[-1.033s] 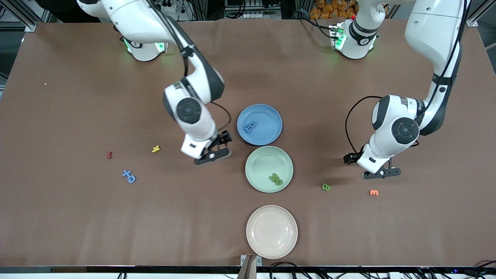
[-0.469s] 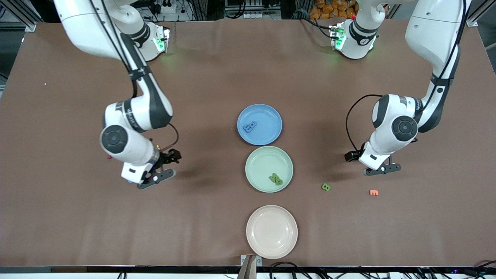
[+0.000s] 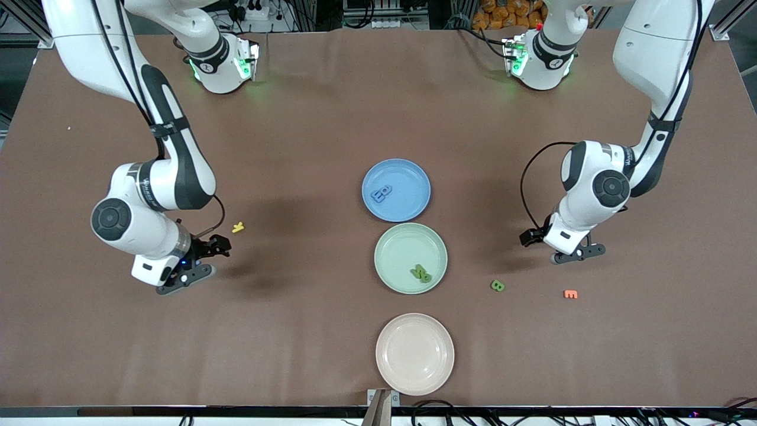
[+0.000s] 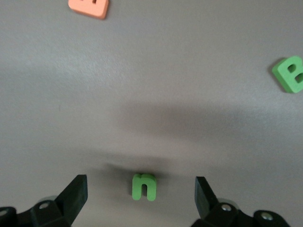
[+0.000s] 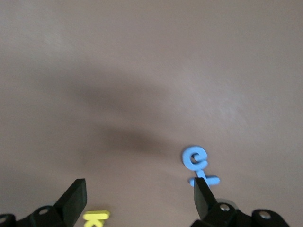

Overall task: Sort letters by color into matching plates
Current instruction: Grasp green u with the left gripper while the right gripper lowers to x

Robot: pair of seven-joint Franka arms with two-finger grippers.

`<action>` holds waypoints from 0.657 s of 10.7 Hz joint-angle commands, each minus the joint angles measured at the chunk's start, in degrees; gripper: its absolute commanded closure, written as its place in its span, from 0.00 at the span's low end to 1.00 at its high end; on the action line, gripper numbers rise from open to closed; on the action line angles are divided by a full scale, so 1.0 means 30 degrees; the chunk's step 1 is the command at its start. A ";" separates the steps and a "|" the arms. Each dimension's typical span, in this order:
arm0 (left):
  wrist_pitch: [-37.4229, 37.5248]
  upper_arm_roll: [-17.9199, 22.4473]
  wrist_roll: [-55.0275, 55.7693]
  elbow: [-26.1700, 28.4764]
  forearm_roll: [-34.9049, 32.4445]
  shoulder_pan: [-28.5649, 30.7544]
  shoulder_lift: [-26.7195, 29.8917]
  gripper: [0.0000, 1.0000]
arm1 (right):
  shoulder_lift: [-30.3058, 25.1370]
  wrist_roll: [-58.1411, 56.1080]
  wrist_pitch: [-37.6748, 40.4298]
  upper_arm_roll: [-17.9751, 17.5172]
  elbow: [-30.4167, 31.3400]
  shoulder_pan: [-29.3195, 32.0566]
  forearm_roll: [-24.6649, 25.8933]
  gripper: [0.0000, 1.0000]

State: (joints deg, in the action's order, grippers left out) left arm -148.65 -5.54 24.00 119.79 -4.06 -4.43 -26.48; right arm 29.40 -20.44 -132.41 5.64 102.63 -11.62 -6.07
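Observation:
The blue plate [image 3: 408, 177] holds blue letters [image 3: 381, 192]. Beside it, nearer the front camera, the mint green plate [image 3: 397, 245] holds green letters [image 3: 421, 273]. My left gripper [image 3: 578, 253] hangs open over a green letter n [image 4: 144, 186], which lies between its fingertips [image 4: 78, 184] in the left wrist view. A green letter B [image 3: 498, 286] [image 4: 289, 73] lies on the table between that gripper and the green plate. My right gripper [image 3: 183, 278] [image 5: 138, 189] is open above the table. Two blue letters [image 5: 196, 161] lie by one fingertip [image 5: 200, 189]; the arm hides them in the front view.
A beige-pink plate [image 3: 415, 354] stands nearest the front camera, in line with the other two plates. An orange letter [image 3: 571, 294] [image 4: 89, 6] lies near the green B. A yellow letter [image 3: 238, 226] [image 5: 96, 216] lies close to the right gripper.
The right arm swung from beside the plates toward its own end of the table, still moving as it passes over the blue letters. The left gripper drifted slightly away from the front camera. Both stayed open.

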 commanded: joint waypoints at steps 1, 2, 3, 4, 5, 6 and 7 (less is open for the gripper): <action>-0.1863 -0.0204 0.0292 0.1552 0.0417 0.0159 0.0300 0.00 | -0.1566 0.0246 -0.1769 -0.0241 0.3402 0.1205 0.0001 0.00; -0.1982 -0.0175 0.0320 0.1641 0.0417 0.0159 0.0300 0.04 | -0.1654 0.0800 -0.1712 -0.0124 0.3581 0.1380 0.0000 0.00; -0.2041 -0.0204 0.0321 0.1700 0.0417 0.0159 0.0271 0.06 | -0.1626 0.1125 -0.1682 -0.0123 0.3612 0.1498 -0.0058 0.00; -0.2187 -0.0204 0.0321 0.1759 0.0533 0.0159 0.0242 0.07 | -0.1481 0.1476 -0.1711 -0.0123 0.3612 0.1760 -0.0058 0.00; -0.2276 -0.0204 0.0321 0.1875 0.0563 0.0159 0.0242 0.10 | -0.1305 0.1509 -0.1798 -0.0123 0.3583 0.2023 -0.0116 0.00; -0.2305 -0.0204 0.0321 0.1905 0.0563 0.0159 0.0213 0.13 | -0.1130 0.1509 -0.1973 -0.0123 0.3554 0.2345 -0.0320 0.00; -0.2306 -0.0204 0.0321 0.1906 0.0563 0.0159 0.0212 0.16 | -0.0925 0.1509 -0.2178 -0.0123 0.3495 0.2551 -0.0699 0.00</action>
State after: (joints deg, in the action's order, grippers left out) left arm -154.30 -5.65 24.42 124.25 -3.40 -4.37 -26.54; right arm 27.05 -16.51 -137.40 5.95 111.73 -6.23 -6.18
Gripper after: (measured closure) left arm 0.101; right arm 0.000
